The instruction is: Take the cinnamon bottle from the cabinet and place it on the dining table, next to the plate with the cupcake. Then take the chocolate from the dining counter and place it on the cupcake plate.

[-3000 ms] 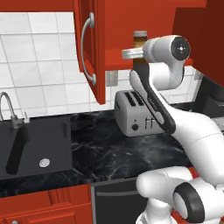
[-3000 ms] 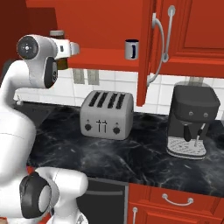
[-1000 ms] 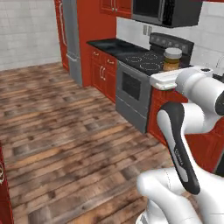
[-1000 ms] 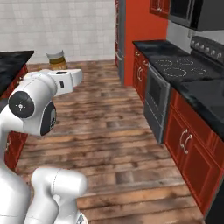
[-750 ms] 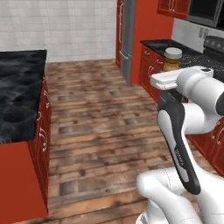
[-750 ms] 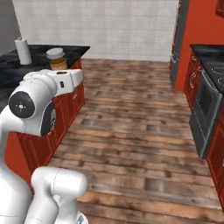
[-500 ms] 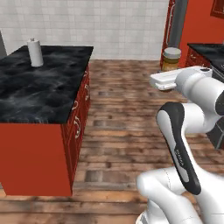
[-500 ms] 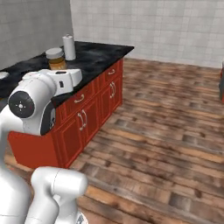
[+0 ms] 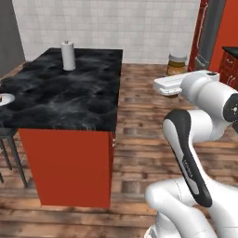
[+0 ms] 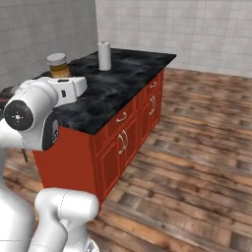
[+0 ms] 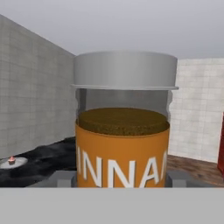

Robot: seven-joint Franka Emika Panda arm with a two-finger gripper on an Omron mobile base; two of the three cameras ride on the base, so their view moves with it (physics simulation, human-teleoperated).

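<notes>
- Gripper [image 11: 121, 177] is clamped on the cinnamon bottle [image 11: 123, 131], holding it upright in the air.
- Dining table [image 9: 69, 100] lies ahead, the cupcake [image 11: 12, 160] on its plate [image 11: 13, 164] at the near end.

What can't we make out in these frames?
- Gripper fingertips: hand view, hidden behind the cinnamon bottle.
- Bottle label: hand view, cut off by the lower edge, partial letters.
- Plate with the cupcake: left base view, cut by the left edge; the cupcake is tiny in the hand view.
- Dining table near end: right base view, hidden by the arm.
</notes>
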